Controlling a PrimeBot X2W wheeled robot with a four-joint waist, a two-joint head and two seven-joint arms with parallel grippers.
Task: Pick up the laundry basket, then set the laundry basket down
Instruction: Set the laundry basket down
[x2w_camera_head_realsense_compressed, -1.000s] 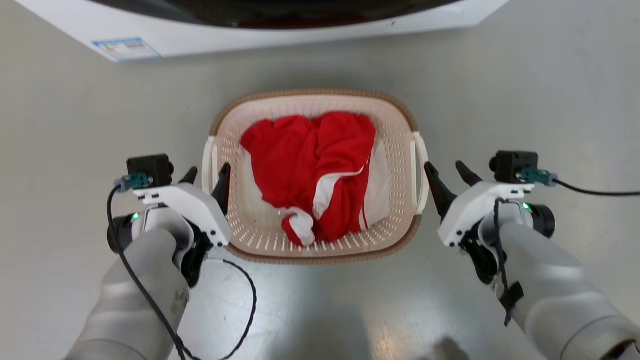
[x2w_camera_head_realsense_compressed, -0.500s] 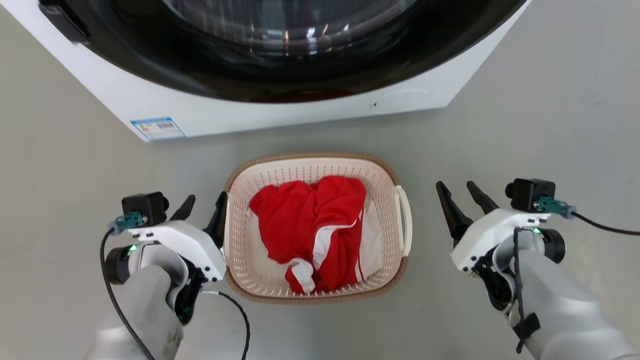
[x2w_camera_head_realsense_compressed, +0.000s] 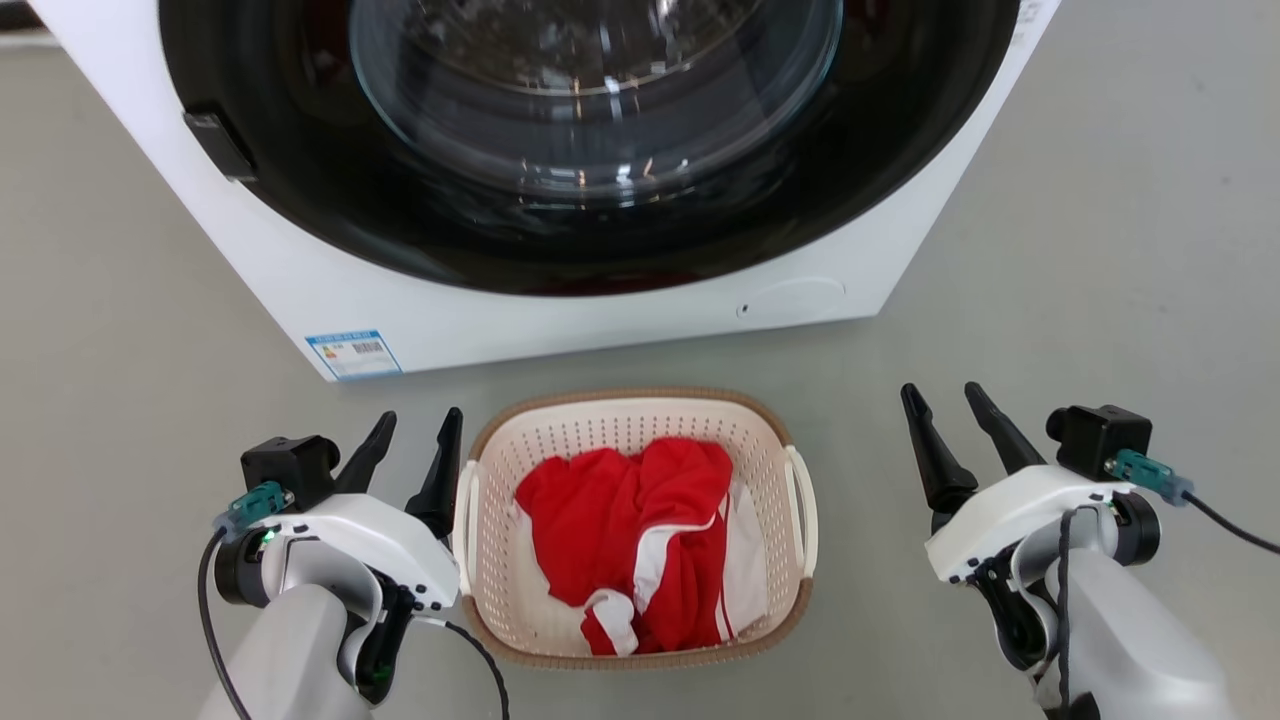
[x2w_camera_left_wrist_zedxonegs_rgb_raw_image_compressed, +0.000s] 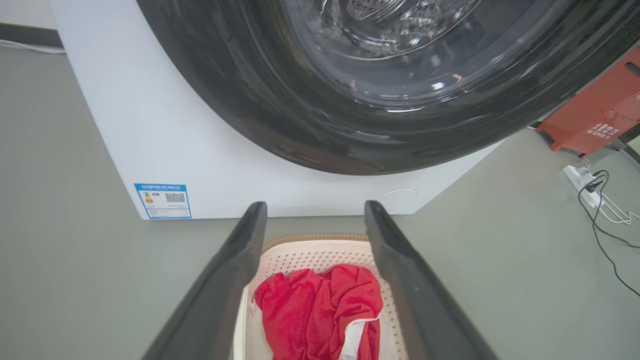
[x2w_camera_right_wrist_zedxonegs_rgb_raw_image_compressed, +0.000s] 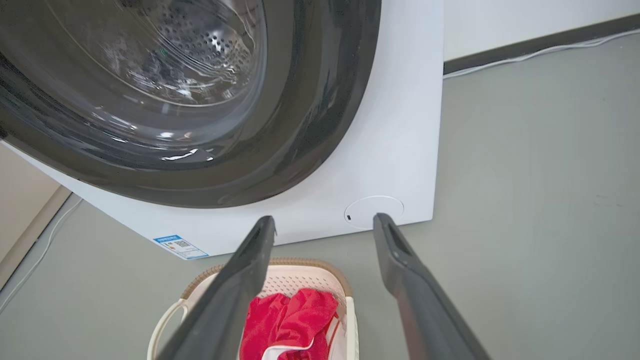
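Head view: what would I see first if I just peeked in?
Probably the bright red clothes heaped in the cream laundry basket on the floor, bottom middle. Behind it looms a white washing machine with a dark round door. The left gripper and right gripper flank the basket, both open.

The laundry basket (x2w_camera_head_realsense_compressed: 628, 398) sits on the grey floor (x2w_camera_head_realsense_compressed: 1100, 250) between the 2 claws. The left claw (x2w_camera_head_realsense_compressed: 420, 425), fingers spread and empty, hangs just beside the basket's white handle; contact cannot be judged. The right claw (x2w_camera_head_realsense_compressed: 940, 400), also spread and empty, stands well apart from the other handle. A red-and-white garment (x2w_camera_head_realsense_compressed: 620, 530) lies inside. Beyond both claws' fingertips stands a white washing machine (x2w_camera_head_realsense_compressed: 300, 290).
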